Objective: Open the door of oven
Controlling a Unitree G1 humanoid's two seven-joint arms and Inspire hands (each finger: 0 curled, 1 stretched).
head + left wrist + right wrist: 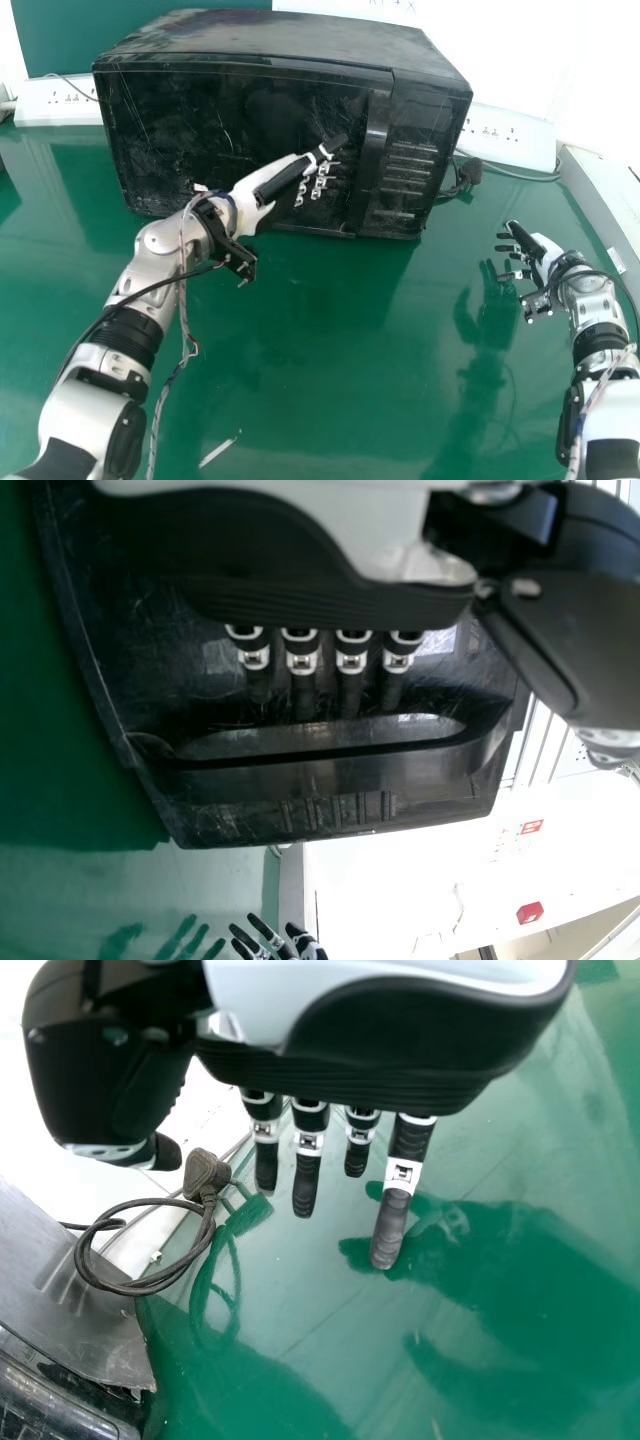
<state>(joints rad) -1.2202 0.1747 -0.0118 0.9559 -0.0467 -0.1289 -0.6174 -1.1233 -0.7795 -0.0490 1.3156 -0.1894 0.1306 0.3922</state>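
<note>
The black oven (240, 50) stands on the table with its door (170, 130) closed and its upright handle (372, 150) beside the button panel. My left hand (270, 185) is in front of the door, left of the handle, thumb uppermost. In the left wrist view, the fingers of the left hand (303, 665) are extended toward the inner edge of the handle (320, 775); whether their dark tips touch it I cannot tell. My right hand (540, 255) is over the table right of the oven, its fingers relaxed and holding nothing, as the right hand (400, 1175) in its wrist view also shows.
A black plug and coiled cable (207, 1175) lie by the oven's right side. Power strips (65, 100) are behind the oven on both sides. A pale box-like ledge (605, 210) borders the green table (300, 350) at the right. A small white strip (219, 449) lies near the front.
</note>
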